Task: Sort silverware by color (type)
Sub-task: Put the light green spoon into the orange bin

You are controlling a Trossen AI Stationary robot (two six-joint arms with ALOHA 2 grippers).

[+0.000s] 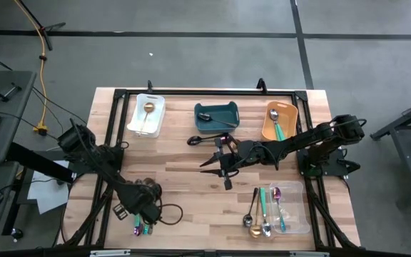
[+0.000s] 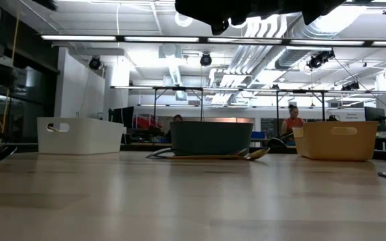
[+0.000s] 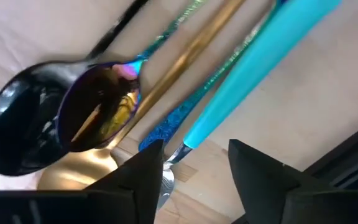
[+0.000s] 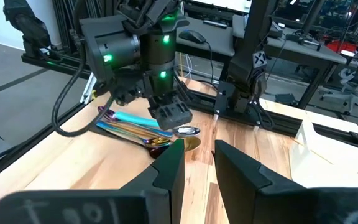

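Observation:
A pile of silverware (image 1: 140,228) lies on the table's near left edge. In the left wrist view it shows a black spoon (image 3: 17,124), an iridescent purple spoon (image 3: 101,106), a gold spoon (image 3: 185,59) and a teal-handled utensil (image 3: 253,68). My left gripper (image 3: 194,168) (image 1: 143,216) hangs open just above the pile, with a finger on either side of the teal-handled utensil's neck. My right gripper (image 4: 194,165) (image 1: 209,163) is open and empty over the table's middle, facing the left arm. A dark spoon (image 1: 204,140) lies before the teal bin.
Along the far side stand a white bin (image 1: 146,114) with a gold spoon, a teal bin (image 1: 216,116) with a black spoon, and an orange bin (image 1: 280,121) with a teal-handled utensil. A clear bin (image 1: 295,214) near right holds an iridescent spoon. Bare wood lies between the arms.

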